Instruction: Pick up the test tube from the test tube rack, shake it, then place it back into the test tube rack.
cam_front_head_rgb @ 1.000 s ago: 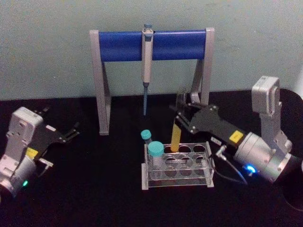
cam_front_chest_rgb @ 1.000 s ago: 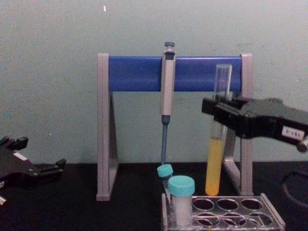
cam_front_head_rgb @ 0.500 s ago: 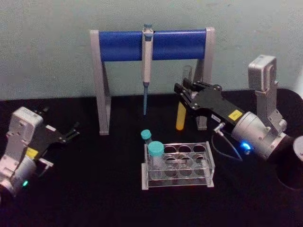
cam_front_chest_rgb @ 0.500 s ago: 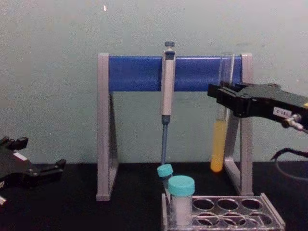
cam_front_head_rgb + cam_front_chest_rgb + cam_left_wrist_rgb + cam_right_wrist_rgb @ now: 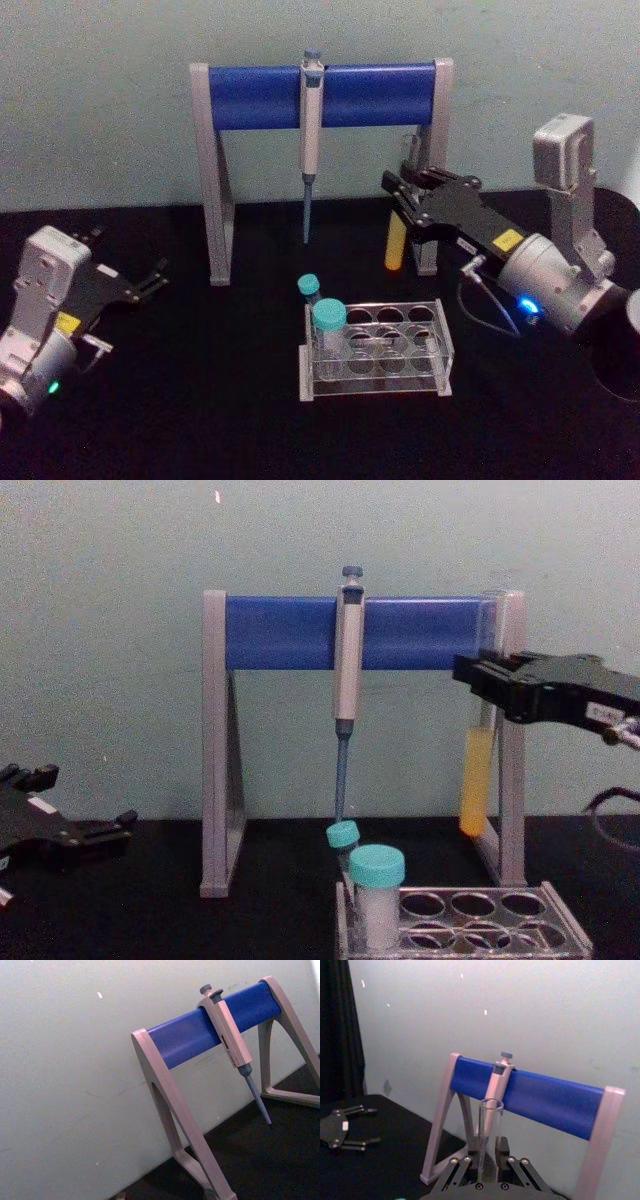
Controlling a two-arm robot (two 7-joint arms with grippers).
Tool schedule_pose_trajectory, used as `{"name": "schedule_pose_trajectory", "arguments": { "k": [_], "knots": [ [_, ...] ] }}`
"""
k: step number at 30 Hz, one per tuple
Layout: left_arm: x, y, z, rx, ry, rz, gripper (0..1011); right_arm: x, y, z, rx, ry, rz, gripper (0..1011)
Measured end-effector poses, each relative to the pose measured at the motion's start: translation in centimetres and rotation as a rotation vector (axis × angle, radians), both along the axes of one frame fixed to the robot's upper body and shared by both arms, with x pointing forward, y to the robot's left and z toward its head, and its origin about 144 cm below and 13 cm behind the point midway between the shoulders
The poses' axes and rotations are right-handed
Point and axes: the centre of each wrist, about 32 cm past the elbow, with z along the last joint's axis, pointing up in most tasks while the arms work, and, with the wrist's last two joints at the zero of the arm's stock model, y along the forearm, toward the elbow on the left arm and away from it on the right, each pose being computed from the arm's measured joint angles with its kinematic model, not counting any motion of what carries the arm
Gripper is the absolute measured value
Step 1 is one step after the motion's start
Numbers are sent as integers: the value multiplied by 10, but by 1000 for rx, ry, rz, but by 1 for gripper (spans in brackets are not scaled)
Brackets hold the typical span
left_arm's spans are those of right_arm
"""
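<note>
Right hand [image 5: 479, 686] aloft, test tube [image 5: 476, 780] upright

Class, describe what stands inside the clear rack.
A wide teal-capped tube stands in the rack's front left hole. A slim teal-capped tube rises behind it, foot covered, so its hole cannot be told. The right gripper holds the yellow-liquid tube above; the left gripper rests aside.

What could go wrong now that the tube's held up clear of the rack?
1. The test tube is capless, so shaking could slosh the yellow liquid out.
2. The right gripper holds it seemingly close to the stand's right leg; a swing may strike it.
The left gripper sits parked at the left.
</note>
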Motion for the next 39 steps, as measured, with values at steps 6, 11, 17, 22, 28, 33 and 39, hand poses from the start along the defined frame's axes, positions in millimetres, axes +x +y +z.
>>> {"name": "schedule_pose_trajectory", "arguments": {
  "k": [6, 11, 17, 22, 28, 33, 39],
  "knots": [
    [0, 0, 0, 0, 0, 0, 1001, -15, -11, 0, -18, 10, -18, 235],
    [0, 0, 0, 0, 0, 0, 1001, -31, -16, 1, -32, 22, 3, 235],
    [0, 0, 0, 0, 0, 0, 1001, -43, -12, -2, -24, 44, 69, 235],
    [0, 0, 0, 0, 0, 0, 1001, -39, 0, -5, -2, 52, 123, 235],
    [0, 0, 0, 0, 0, 0, 1001, -23, 12, -9, 32, 40, 138, 235],
    [0, 0, 0, 0, 0, 0, 1001, -12, 14, -10, 45, 31, 119, 235],
    [0, 0, 0, 0, 0, 0, 1001, -6, 13, -9, 50, 28, 89, 235]
  ]
}}
